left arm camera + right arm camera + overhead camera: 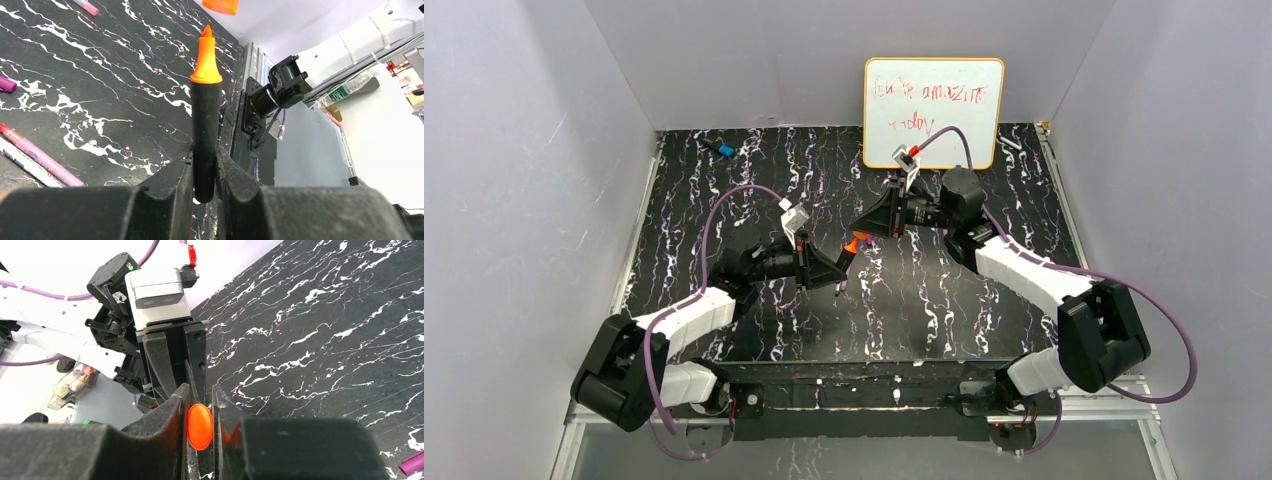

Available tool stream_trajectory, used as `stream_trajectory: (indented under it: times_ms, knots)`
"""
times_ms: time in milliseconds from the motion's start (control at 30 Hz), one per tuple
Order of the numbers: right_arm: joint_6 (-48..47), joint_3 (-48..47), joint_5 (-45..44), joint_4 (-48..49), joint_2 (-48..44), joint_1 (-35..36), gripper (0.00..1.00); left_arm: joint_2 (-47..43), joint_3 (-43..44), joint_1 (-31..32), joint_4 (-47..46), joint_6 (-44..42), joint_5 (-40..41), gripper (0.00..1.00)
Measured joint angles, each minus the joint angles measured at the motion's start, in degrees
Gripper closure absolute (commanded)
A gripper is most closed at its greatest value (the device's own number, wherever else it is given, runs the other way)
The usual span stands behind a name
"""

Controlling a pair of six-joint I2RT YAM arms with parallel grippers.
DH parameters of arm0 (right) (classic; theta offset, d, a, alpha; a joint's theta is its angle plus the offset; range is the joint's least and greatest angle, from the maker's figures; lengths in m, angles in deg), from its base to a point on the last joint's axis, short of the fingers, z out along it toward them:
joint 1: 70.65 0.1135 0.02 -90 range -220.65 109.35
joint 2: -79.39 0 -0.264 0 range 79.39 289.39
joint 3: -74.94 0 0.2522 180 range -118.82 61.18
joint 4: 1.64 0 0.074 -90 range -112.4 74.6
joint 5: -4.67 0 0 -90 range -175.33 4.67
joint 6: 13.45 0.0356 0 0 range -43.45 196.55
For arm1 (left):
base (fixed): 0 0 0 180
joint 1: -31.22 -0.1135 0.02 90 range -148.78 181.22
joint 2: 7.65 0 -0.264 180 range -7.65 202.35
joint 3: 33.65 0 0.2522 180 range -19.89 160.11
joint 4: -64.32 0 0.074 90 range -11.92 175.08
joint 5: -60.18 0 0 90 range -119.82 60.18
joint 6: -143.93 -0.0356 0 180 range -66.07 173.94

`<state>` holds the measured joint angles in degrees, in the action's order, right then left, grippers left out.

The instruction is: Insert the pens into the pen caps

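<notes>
The left gripper (pixel 205 155) was clamped on the black-bodied marker (pixel 206 125), whose orange tip pointed toward the orange cap (pixel 200 427). The right gripper (pixel 200 392) pinched that cap above the bench (pixel 984 300). Tip and cap were near each other but not touching. A pink marker (pixel 42 157) lay flat on the bench.

Four markers show in the left wrist view: one black marker (pixel 206 140) with an orange tip at centre, plus one pink marker (pixel 42 157) and one white marker (pixel 20 161) at lower left, and one white and pink marker at top left. There are two caps, one orange cap (pixel 200 426) and one magenta cap (pixel 6 84) at the left edge. One whiteboard (pixel 934 100) stands at upper centre. One small blue object (pixel 725 149) lies at upper left. There are two grippers, the left gripper (pixel 205 157) and the right gripper (pixel 200 392).
</notes>
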<state>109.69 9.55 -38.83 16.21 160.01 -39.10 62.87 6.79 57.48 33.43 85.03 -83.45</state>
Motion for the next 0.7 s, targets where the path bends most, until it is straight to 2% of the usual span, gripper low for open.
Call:
stream_trajectory:
  times_ms: [700]
  knots:
    - [2.0,2.8,-0.7,5.1,0.7,1.4,0.99,0.0,-0.1,0.0,0.6,0.0,-0.3,1.0]
